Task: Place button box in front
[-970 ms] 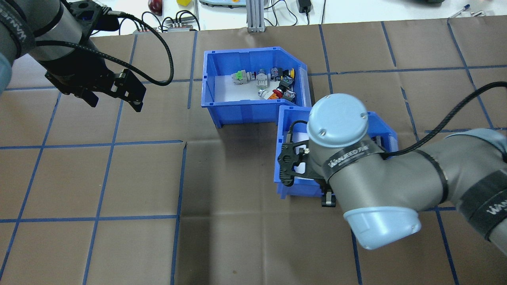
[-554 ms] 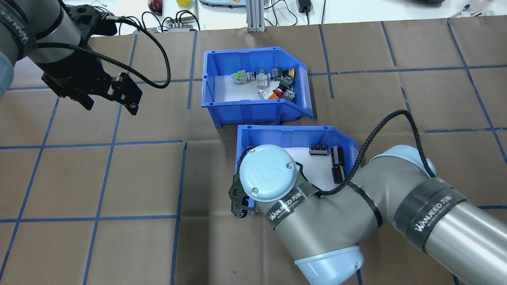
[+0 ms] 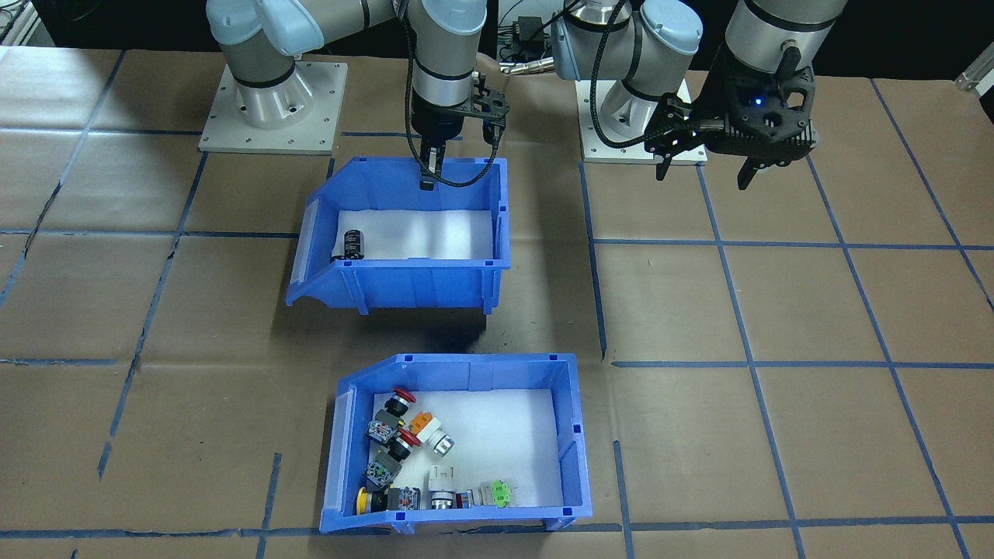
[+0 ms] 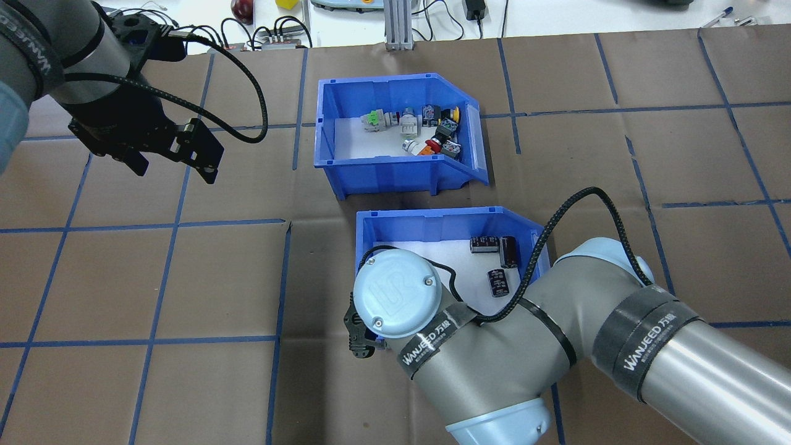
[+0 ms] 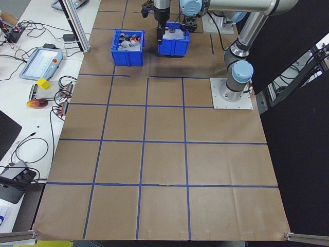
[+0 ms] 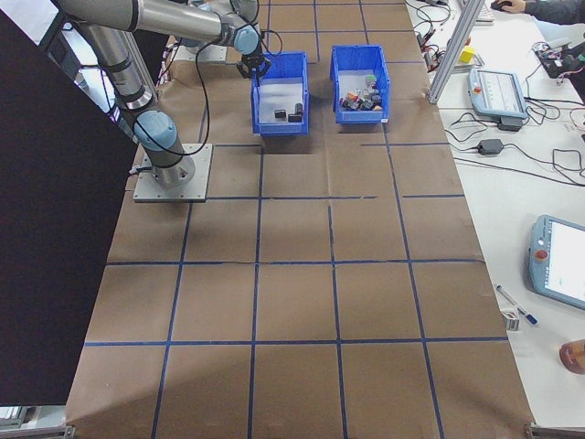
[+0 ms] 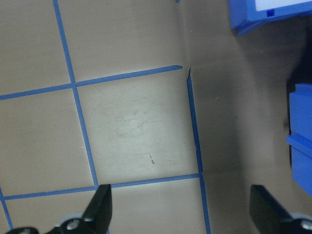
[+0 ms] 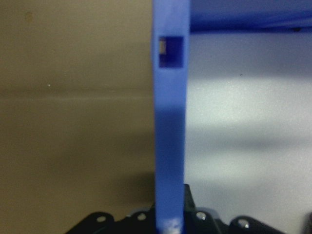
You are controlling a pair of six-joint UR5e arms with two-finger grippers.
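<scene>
The button box (image 4: pixel 395 133) sits on the desk (image 4: pixel 185 278) at the far side from the robot, untouched. Nearer the robot, the right claw (image 3: pixel 429 172) is clamped on the rear wall of the second blue bin (image 3: pixel 404 268), which holds black cylinders (image 4: pixel 497 259). The left claw (image 4: pixel 170 157) hangs open, holding nothing, well apart from both bins.

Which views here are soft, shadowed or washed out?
Right wrist-mounted: the bin wall runs down the middle of the frame, out of focus, dim toward the bottom. Exterior front-facing: dark shadow on the table under the capacitor bin, mild glare on its foam. Left wrist-mounted: right half shaded, left pincer fingers blurred. Overhead exterior: sharp, evenly lit.
</scene>
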